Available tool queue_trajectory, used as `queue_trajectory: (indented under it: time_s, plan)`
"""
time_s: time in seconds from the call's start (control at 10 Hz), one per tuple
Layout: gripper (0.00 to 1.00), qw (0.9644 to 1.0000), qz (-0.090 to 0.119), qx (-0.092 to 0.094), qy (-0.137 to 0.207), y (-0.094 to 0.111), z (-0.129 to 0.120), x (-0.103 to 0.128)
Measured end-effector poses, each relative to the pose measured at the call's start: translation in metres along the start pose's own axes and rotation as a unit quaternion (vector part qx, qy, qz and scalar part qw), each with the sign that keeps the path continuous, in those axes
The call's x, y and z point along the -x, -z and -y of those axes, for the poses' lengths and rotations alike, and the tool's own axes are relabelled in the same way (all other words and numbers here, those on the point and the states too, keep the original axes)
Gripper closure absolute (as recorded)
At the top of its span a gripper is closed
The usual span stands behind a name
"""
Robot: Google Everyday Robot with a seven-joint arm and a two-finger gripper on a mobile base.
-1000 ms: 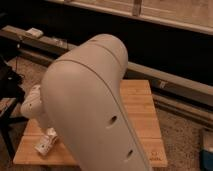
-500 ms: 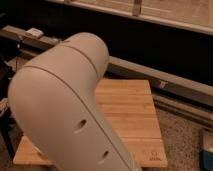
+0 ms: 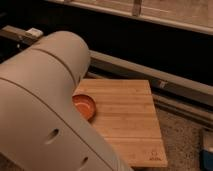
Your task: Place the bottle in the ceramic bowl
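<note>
The ceramic bowl, round with a glossy orange-red inside, sits on the left part of a wooden table; its left side is hidden behind my arm. My large pale arm fills the left and lower part of the camera view. The gripper is out of view, hidden behind the arm. The bottle is hidden or out of view.
A dark ledge with a metal rail runs behind the table. A speckled floor lies to the right, with a blue object at the right edge. A small white object sits on the far ledge at top left.
My arm has swung left and toward the camera, uncovering the bowl on the table. The whitish gripper part and object seen at lower left a second ago are now hidden.
</note>
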Motion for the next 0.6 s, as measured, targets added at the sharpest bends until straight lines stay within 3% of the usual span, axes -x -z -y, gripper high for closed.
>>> queue_trajectory:
  time_s: [0.6]
  plan:
    - [0.35, 0.9981, 0.010, -0.034, 0.050, -0.009, -0.022, -0.007]
